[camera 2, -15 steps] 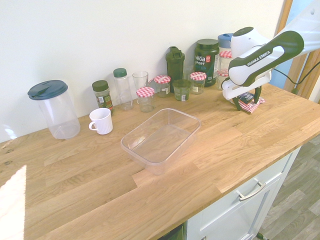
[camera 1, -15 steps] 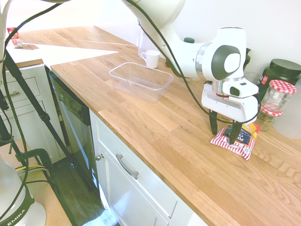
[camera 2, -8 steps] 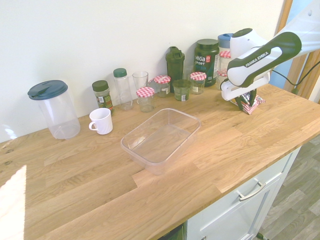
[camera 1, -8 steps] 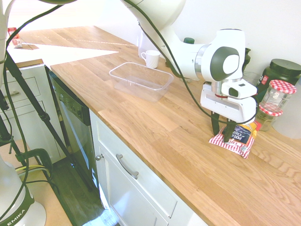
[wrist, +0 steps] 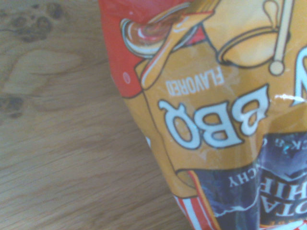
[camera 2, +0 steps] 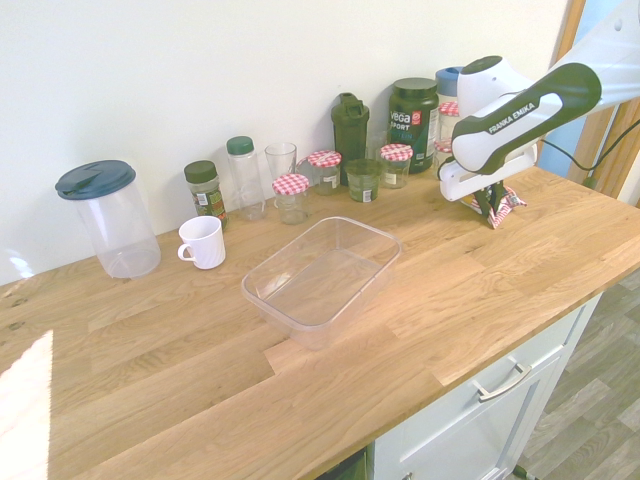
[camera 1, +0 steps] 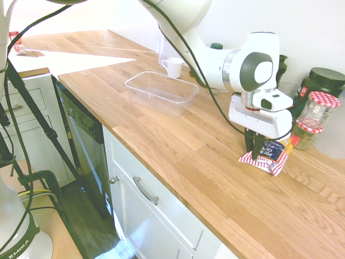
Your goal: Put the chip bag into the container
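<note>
On the tabletop (camera 2: 480, 290) a white mug (camera 2: 203, 242) stands beside a lidded jug (camera 2: 108, 218); jars (camera 2: 292, 197) and bottles (camera 2: 350, 128) line the wall.

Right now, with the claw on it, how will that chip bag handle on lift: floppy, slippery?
The chip bag looks thin and glossy with a sheen in the wrist view, so it may slip. Its orange end already bends up off the counter, so it will probably sag. Likely light.

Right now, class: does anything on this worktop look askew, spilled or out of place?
Only the chip bag: it sits pinched and buckled between the fingers of the gripper, one end tilted off the worktop. The container stands empty; nothing looks spilled.
</note>
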### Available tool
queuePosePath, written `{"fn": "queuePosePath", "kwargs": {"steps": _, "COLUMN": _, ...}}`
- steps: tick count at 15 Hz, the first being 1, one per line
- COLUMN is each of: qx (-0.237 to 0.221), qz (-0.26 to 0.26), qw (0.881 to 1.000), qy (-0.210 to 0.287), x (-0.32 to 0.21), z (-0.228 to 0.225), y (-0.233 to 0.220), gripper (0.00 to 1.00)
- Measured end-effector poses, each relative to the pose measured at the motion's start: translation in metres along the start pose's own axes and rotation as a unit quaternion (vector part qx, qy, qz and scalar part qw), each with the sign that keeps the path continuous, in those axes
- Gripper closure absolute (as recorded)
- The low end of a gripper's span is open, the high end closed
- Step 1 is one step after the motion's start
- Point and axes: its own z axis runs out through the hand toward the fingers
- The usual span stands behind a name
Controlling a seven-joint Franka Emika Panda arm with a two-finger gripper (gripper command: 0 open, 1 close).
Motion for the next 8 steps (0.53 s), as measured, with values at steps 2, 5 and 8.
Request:
{"fn": "queuePosePath", "kwargs": {"steps": 2, "qx": 0.015, "qz": -0.006, "qw": 1.0, "qy": 0.006, "x": -0.014, "z": -0.029, "y": 0.001, "gripper": 1.0}}
{"fn": "queuePosePath", "kwargs": {"steps": 5, "qx": 0.04, "qz": -0.018, "qw": 0.999, "qy": 0.028, "x": -0.058, "z": -0.11, "y": 0.001, "gripper": 1.0}}
{"fn": "queuePosePath", "kwargs": {"steps": 8, "qx": 0.052, "qz": -0.044, "qw": 0.996, "qy": 0.055, "x": -0.14, "z": -0.192, "y": -0.02, "gripper": 1.0}}
